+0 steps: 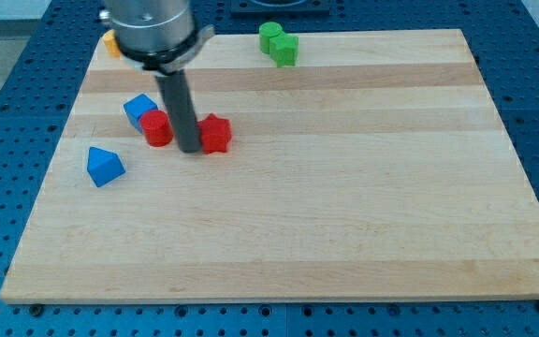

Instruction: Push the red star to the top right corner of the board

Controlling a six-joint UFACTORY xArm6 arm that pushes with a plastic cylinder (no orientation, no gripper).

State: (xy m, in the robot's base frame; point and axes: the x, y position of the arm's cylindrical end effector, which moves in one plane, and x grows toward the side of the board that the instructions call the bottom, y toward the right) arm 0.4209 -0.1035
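Note:
The red star (pixel 216 133) lies on the wooden board (pixel 344 187) in its upper left part. My tip (pixel 190 149) stands right against the star's left side, between it and a red round block (pixel 156 127). The rod rises from there to the arm's grey end at the view's top left. The star is far from the board's top right corner (pixel 460 34).
A blue block (pixel 138 109) touches the red round block at its upper left. A blue triangular block (pixel 104 166) lies lower left. A green block (pixel 277 43) sits at the board's top edge. An orange block (pixel 111 42) peeks out behind the arm at the top left.

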